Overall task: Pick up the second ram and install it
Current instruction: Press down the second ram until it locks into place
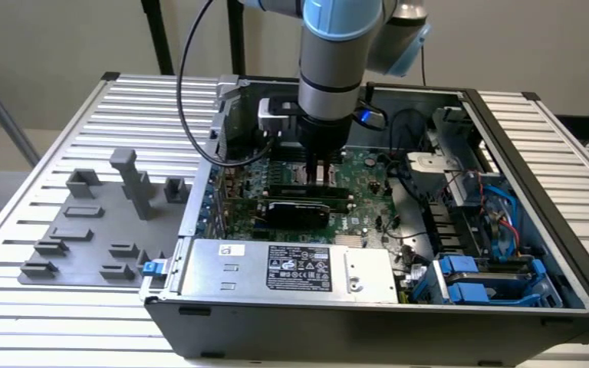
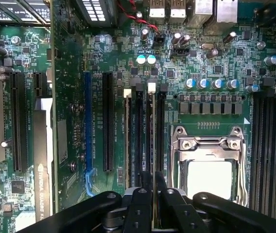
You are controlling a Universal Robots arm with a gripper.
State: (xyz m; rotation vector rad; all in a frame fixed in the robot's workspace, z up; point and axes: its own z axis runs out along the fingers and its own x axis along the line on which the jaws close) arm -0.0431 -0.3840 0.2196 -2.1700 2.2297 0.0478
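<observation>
Seen edge-on, the second ram [image 2: 152, 136] is a thin strip running along one of the black memory slots [image 2: 139, 136] beside the CPU socket [image 2: 208, 165]. My gripper [image 2: 153, 182] has its black fingers [image 2: 140, 204] closed tightly on the stick's middle. In the exterior view the gripper [image 1: 321, 180] reaches straight down into the open computer case. There the green stick [image 1: 284, 189] lies level just above the motherboard, at slot height. I cannot tell how deep it sits in the slot. White latches [image 2: 151, 87] mark the slots' far ends.
A black graphics card [image 1: 294, 212] lies just in front of the stick, and a grey power supply [image 1: 284, 268] sits nearer the case front. Blue drive caddies [image 1: 478, 280] and cables fill the exterior view's right. Grey holder blocks [image 1: 100, 222] stand on the table outside the case.
</observation>
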